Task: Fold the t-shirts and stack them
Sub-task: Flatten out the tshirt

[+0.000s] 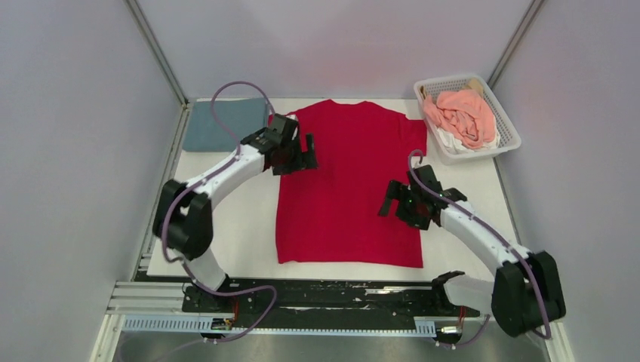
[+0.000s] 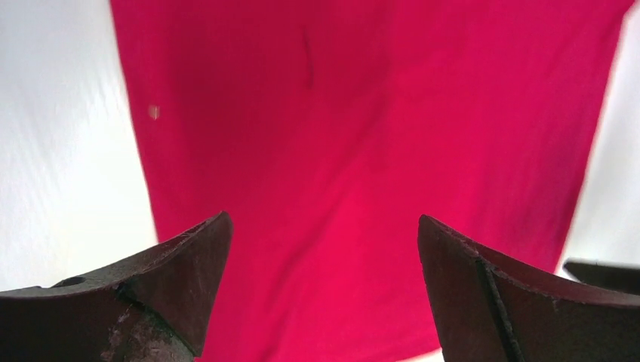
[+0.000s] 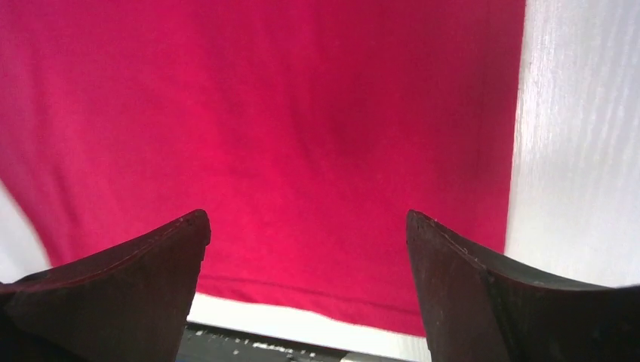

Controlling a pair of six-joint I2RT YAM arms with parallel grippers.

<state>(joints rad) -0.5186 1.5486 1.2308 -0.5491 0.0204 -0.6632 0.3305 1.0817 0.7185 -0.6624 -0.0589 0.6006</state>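
A bright red t-shirt [image 1: 349, 185] lies spread flat in the middle of the white table, collar at the far side, hem near me. It fills the left wrist view [image 2: 362, 136] and the right wrist view [image 3: 264, 113]. My left gripper [image 1: 306, 157] hovers open and empty over the shirt's left upper part near the sleeve. My right gripper [image 1: 394, 198] hovers open and empty over the shirt's right side. A folded grey-blue t-shirt [image 1: 224, 123] lies at the far left. Salmon-pink [image 1: 462, 115] and white [image 1: 456, 142] t-shirts lie crumpled in the basket.
A white plastic lattice basket [image 1: 508, 124] stands at the far right corner. Grey walls close in both sides and the back. A black rail [image 1: 324, 290] with the arm bases runs along the near table edge; it shows in the right wrist view [image 3: 249, 343].
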